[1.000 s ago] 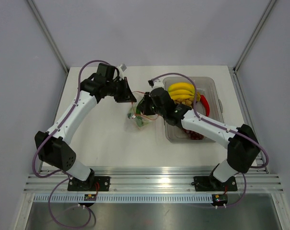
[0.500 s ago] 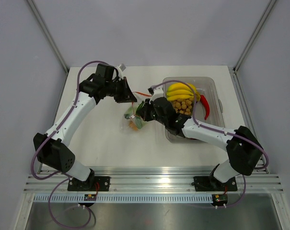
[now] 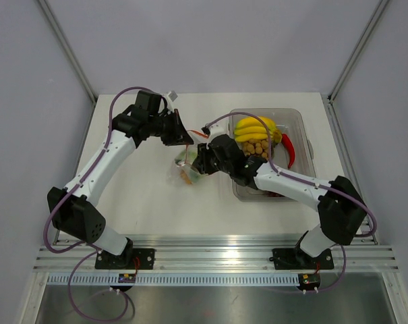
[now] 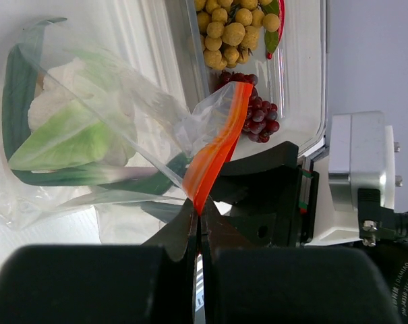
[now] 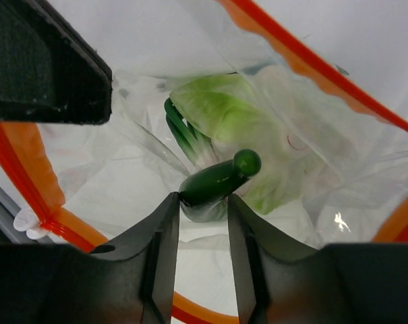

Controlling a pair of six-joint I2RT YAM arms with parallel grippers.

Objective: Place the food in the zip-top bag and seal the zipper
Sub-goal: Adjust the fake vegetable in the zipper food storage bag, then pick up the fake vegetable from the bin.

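Green vegetable (image 5: 220,177) is sitting between the parted jaws of the right gripper (image 5: 204,202), inside the zip-top bag (image 5: 143,135) at frame centre. The left gripper (image 4: 198,217) is clamping the zipper (image 4: 217,145), so sealing is pending. Bananas (image 3: 253,126), brown ball cluster (image 3: 255,148), grapes (image 4: 257,111) and chilli (image 3: 289,150) are waiting in the tub (image 3: 305,135), upper right, with the right forearm crossing it.

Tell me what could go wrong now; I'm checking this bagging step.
The left jaws pinch just one spot of the red-orange zipper strip on the clear crinkly plastic bag; a slip may collapse its mouth. The dark green vegetable between the right jaws might snag the film.
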